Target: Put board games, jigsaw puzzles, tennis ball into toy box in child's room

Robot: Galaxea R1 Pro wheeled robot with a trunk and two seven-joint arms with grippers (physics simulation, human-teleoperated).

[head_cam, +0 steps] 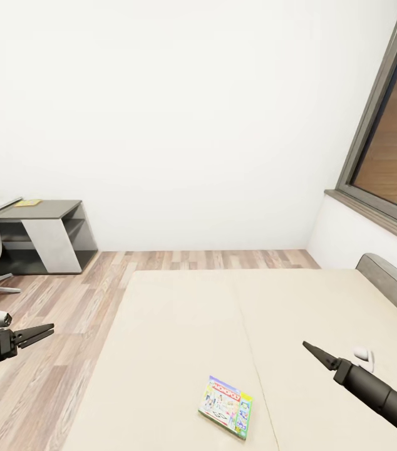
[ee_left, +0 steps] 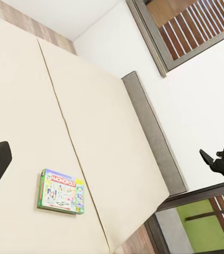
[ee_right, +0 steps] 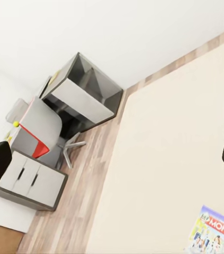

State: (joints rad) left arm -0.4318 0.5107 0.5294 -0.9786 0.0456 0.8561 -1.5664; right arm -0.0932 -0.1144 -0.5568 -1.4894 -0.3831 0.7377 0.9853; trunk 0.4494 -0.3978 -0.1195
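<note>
Bed [head_cam: 180,326]: a long beige mattress with a seam down its length and a low grey headboard [head_cam: 391,285] at its right end. It carries one task item.

Side cabinet [head_cam: 48,235]: dark grey, against the far wall beyond the bed's left end. A small yellow-green flat item lies on its top; it cannot be identified at this size. In the right wrist view a grey chair [ee_right: 40,127] with a red edge stands beside the cabinet, and a small yellow-green ball, probably the tennis ball [ee_right: 16,124], shows just past the chair.

Monopoly board game [head_cam: 226,406]: flat, face up, near the bed's near edge, just left of the seam, slightly skewed to that edge.

Left claw [head_cam: 39,333]: off the bed's left end, over the floor, fingers spread wide open, empty. Right claw [head_cam: 314,352]: over the bed, right of the box and well apart from it, fingers spread wide open, empty.

Judgement: the step in hand is collecting this box. Because it lies flat, grip a long edge from the near side, tipping or sliding it towards the bed's edge first, with the fingers already spread.
</note>
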